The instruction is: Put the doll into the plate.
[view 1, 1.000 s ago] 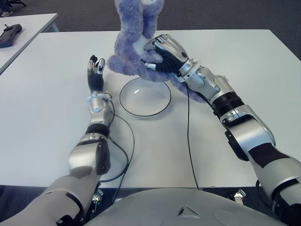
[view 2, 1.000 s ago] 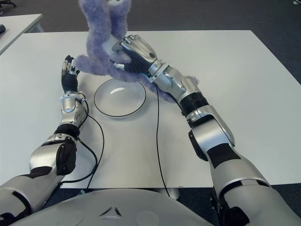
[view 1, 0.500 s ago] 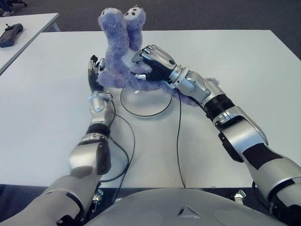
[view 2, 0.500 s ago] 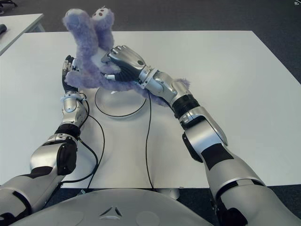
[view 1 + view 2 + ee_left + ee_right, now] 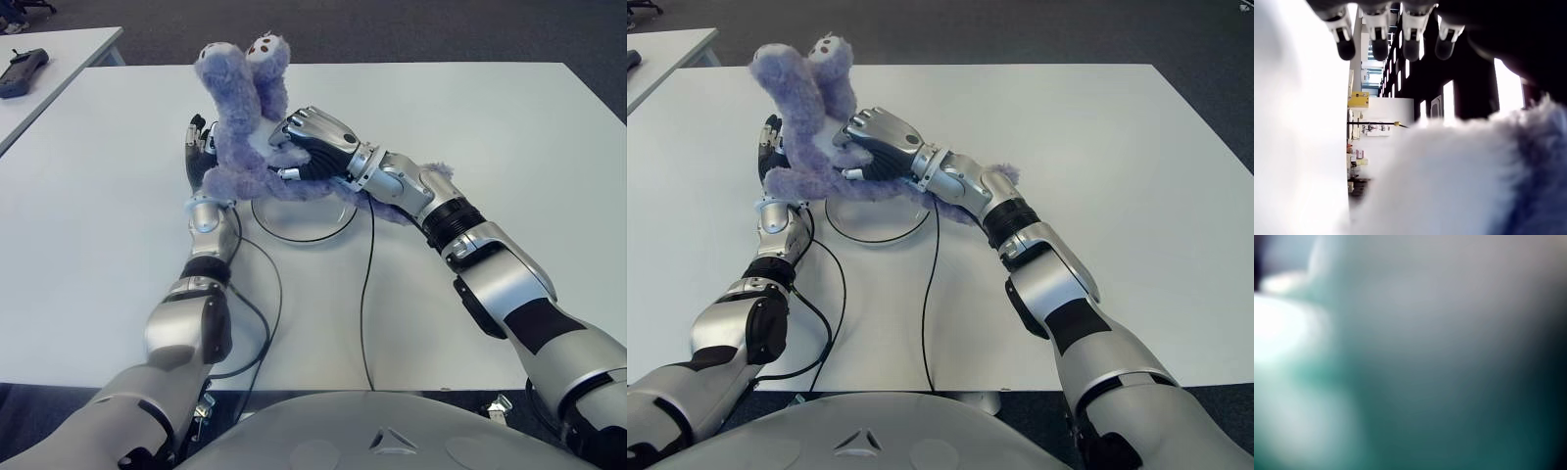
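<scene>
A fluffy purple doll (image 5: 238, 132) stands upright over the far left rim of the round white plate (image 5: 306, 223), its two limbs pointing up. My right hand (image 5: 312, 145) is shut on the doll's middle from the right, and more purple fur (image 5: 434, 173) shows behind that forearm. My left hand (image 5: 199, 157) stands open just left of the plate, fingers (image 5: 1376, 29) straight, with the doll's fur (image 5: 1459, 181) right against it. The right wrist view shows only a blur at close range.
The white table (image 5: 509, 127) stretches wide to the right and front. Black cables (image 5: 364, 284) run from both wrists toward the near edge. A second table at the far left carries a dark handheld device (image 5: 22, 70).
My right hand has come down and to the left with the doll, from high above the plate to its far left rim. The doll now meets the still left hand.
</scene>
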`<action>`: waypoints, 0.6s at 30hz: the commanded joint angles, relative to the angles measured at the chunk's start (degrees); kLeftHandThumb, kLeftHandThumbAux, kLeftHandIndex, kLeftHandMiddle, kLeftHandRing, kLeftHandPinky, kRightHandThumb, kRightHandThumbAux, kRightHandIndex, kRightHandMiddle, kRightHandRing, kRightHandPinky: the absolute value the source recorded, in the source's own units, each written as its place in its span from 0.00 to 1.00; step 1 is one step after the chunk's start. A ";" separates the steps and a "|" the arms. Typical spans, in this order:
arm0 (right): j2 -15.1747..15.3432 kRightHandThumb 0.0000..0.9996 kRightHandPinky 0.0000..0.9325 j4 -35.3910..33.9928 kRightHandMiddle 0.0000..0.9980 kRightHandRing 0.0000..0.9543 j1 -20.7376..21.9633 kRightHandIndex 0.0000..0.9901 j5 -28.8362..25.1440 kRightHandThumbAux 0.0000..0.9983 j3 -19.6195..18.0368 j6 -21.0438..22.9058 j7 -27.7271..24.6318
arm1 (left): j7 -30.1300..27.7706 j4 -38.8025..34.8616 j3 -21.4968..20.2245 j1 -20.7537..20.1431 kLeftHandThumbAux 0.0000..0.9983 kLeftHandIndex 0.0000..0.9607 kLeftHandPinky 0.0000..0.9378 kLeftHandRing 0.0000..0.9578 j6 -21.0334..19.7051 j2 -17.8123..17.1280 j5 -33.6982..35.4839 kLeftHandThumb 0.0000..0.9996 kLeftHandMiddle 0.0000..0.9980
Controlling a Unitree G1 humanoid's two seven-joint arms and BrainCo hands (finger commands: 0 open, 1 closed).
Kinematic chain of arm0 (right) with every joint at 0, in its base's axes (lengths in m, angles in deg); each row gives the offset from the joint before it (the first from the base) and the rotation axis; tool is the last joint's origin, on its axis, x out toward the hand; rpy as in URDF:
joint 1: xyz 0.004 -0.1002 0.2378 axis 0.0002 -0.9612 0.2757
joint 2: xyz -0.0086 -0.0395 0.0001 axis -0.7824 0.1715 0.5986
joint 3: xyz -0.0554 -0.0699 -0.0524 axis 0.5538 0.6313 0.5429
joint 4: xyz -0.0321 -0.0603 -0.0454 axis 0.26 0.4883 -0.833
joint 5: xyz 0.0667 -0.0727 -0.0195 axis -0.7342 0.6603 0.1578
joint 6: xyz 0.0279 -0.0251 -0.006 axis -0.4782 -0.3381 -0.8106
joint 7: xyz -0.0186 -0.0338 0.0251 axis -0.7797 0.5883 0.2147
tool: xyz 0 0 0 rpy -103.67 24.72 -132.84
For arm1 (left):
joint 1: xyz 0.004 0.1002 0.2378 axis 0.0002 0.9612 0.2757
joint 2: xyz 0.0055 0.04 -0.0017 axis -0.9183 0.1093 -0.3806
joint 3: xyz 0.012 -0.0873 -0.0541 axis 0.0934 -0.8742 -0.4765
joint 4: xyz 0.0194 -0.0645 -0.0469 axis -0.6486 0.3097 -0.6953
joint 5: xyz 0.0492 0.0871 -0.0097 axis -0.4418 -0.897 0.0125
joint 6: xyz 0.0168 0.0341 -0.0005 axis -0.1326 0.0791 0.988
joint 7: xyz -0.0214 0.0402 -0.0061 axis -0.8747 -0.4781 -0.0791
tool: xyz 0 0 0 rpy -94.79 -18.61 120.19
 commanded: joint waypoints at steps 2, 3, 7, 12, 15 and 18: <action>-0.06 0.50 0.91 -0.03 0.85 0.88 -5.65 0.73 1.02 0.76 3.94 -2.99 -2.69 | 2.96 10.61 -0.09 17.00 0.38 0.00 0.00 0.00 -1.56 7.78 0.54 0.00 0.00; -0.16 0.50 0.91 0.21 0.85 0.88 -6.10 0.72 1.42 0.76 4.36 -2.90 -2.50 | 3.04 10.60 -0.03 17.01 0.38 0.00 0.00 0.00 -1.71 7.76 0.48 0.00 0.00; -0.52 0.51 0.91 1.09 0.85 0.87 -7.23 0.72 2.40 0.76 5.62 -2.10 -2.32 | 3.01 10.51 -0.11 17.11 0.38 0.00 0.00 0.00 -2.00 7.82 0.41 0.00 0.00; -0.82 0.52 0.91 1.97 0.85 0.88 -8.60 0.73 2.44 0.75 6.38 -0.64 -3.20 | 2.91 10.52 -0.23 17.43 0.37 0.00 0.00 0.00 -1.67 7.85 0.30 0.00 0.00; -0.79 0.52 0.91 2.00 0.85 0.88 -9.22 0.73 1.95 0.75 6.26 -0.10 -3.87 | 2.71 10.66 -0.49 17.56 0.37 0.00 0.00 0.00 -1.36 7.85 0.32 0.00 0.00; -0.61 0.53 0.92 2.00 0.85 0.88 -9.91 0.73 1.77 0.75 6.21 -0.13 -3.75 | 2.65 10.59 -0.62 17.74 0.38 0.00 0.00 0.00 -0.90 7.90 0.37 0.00 0.00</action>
